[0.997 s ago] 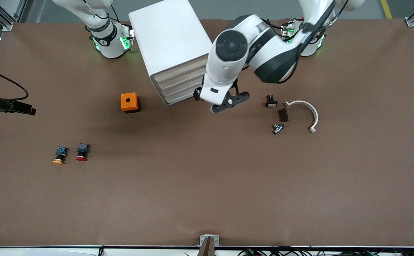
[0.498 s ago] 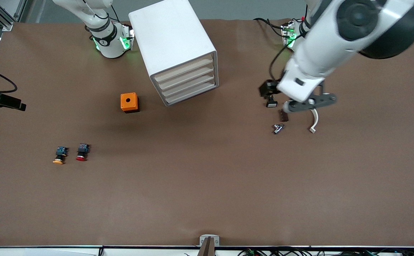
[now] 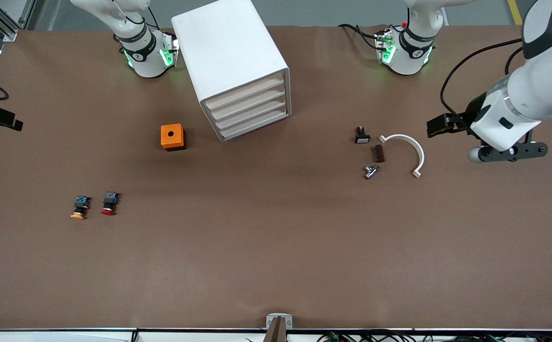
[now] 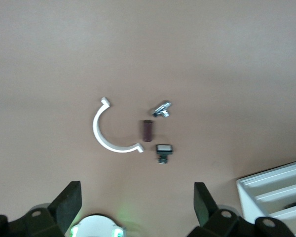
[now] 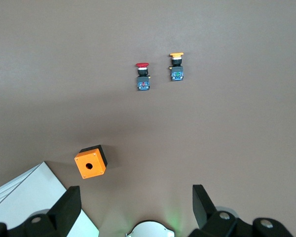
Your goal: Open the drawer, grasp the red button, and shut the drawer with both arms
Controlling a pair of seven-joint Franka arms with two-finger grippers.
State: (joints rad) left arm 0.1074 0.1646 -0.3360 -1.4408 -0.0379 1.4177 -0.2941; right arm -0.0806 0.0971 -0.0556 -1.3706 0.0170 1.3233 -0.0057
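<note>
Four drawers (image 3: 249, 109) shut. Button (image 3: 109, 203) lies on table beside yellow twin (image 3: 80, 207), toward right arm's end. Left gripper (image 4: 135, 205) held wide over bare table; right gripper (image 5: 133, 207) wide too — drawer front to be squarely met first.

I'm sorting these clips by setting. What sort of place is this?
Probably a robotics lab bench: a brown table, a white drawer cabinet and loose electrical parts, such as the red-capped button and an orange box.
</note>
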